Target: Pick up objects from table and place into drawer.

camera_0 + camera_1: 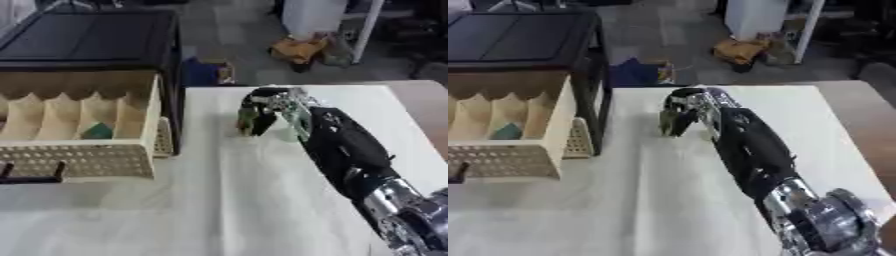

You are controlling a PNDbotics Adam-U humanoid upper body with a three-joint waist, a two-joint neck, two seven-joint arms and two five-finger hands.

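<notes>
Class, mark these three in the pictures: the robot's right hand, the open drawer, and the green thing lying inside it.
right hand point(262, 107), left eye view, curled fingers.
drawer point(87, 160), left eye view, perforated front wall.
green thing point(96, 131), left eye view, its top face.

I see a yellow bag point(299, 50) and a blue thing point(203, 72) on the floor point(236, 30) behind the surface point(219, 200).

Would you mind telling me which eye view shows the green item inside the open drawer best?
The left eye view: the green item sits clear of the drawer front wall there. The right eye view shows it nearer the picture's edge, duller and smaller.
</notes>
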